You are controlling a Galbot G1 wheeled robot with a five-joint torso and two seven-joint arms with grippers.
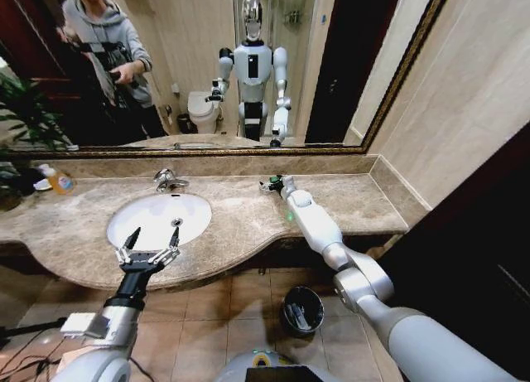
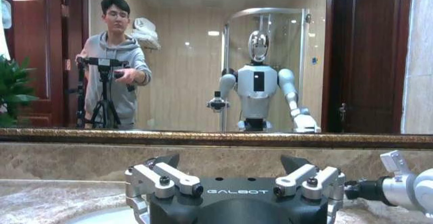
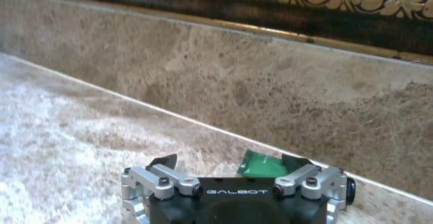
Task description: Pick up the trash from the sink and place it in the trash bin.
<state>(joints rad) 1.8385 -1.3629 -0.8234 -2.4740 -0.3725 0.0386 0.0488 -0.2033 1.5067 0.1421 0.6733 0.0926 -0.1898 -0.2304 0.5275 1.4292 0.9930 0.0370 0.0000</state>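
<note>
1. The left gripper [image 1: 152, 241] hovers over the near rim of the white sink [image 1: 195, 210], fingers spread apart with nothing between them.
2. The right gripper [image 1: 271, 184] reaches across the marble counter [image 1: 356, 204] to its back edge, below the mirror [image 1: 331, 67].
3. In the right wrist view, the fingers stand apart; a green wrapper [image 3: 262, 165] lies on the counter between them, closer to one fingertip. Contact cannot be judged.
4. The black trash bin [image 1: 301, 310] stands on the tiled floor [image 1: 207, 316] below the counter, holding a few pieces.
</note>
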